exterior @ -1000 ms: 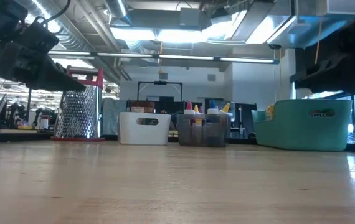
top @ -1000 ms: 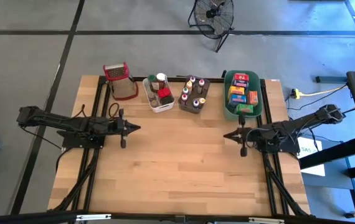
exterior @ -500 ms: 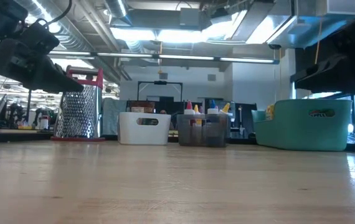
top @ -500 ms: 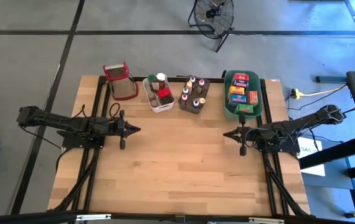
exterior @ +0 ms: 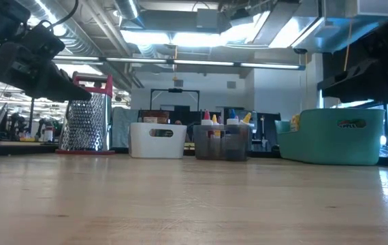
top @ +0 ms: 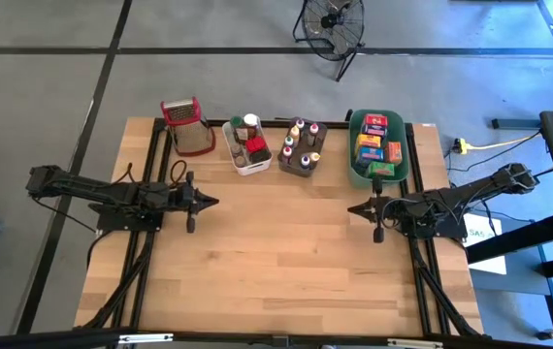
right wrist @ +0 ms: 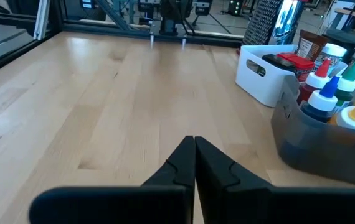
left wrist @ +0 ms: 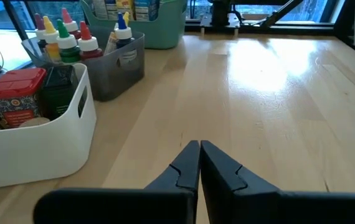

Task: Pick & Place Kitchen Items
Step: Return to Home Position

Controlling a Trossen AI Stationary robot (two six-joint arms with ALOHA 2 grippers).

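Observation:
The kitchen items stand in three tubs along the table's far edge. Jars and tins fill a white tub (top: 248, 150), small squeeze bottles with coloured caps a grey tub (top: 302, 148), and colourful food boxes a green tub (top: 378, 147). My left gripper (top: 214, 202) hovers shut over the table's left side, pointing right. My right gripper (top: 351, 207) hovers shut over the right side, pointing left. Neither holds anything. In the left wrist view the shut fingers (left wrist: 199, 149) point past the white tub (left wrist: 34, 140).
A metal grater with a red top (top: 185, 125) stands at the far left, beside the white tub. Bare wooden table (top: 276, 252) lies between and in front of both grippers. A fan (top: 333, 24) stands on the floor beyond the table.

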